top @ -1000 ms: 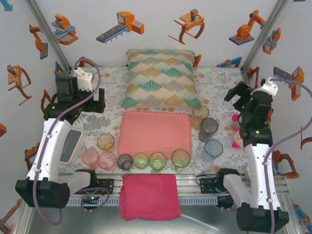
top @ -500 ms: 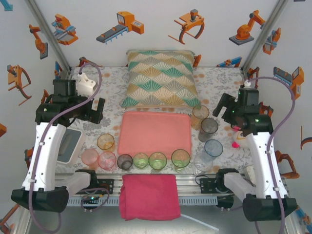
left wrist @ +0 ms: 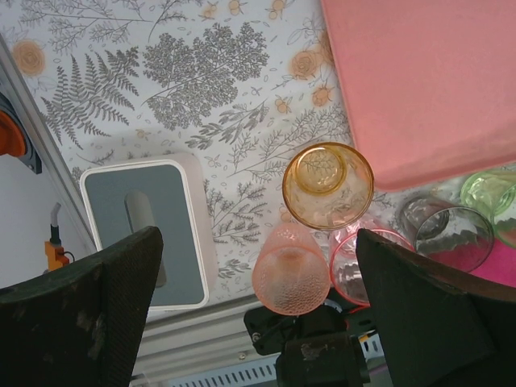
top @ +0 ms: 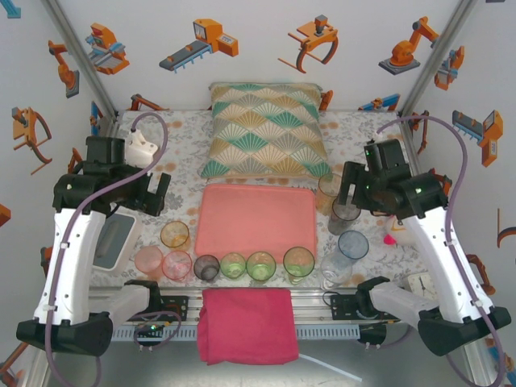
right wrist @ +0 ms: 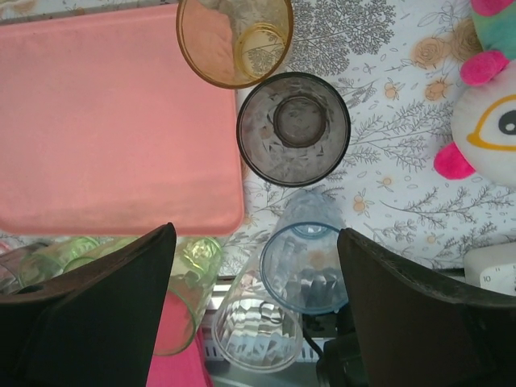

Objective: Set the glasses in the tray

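Your left gripper (left wrist: 258,242) and right gripper (right wrist: 255,242) both gape, holding nothing. The glasses (top: 260,264) crowd outside the tray (right wrist: 105,121). The grey glass (right wrist: 293,129) sits tight between the amber glass (right wrist: 234,39) and blue glass (right wrist: 305,270), so a skewed descent could topple its neighbours.

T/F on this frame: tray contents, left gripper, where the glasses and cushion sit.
1. The tray has no glass in it. True.
2. The left gripper is shut on a glass. False: it is open and holds nothing.
3. A smoky grey glass stands right of the tray. True.
4. The cushion lies between the tray and the arm bases. False: it lies beyond the tray's far edge; the magenta cloth is on the near side.
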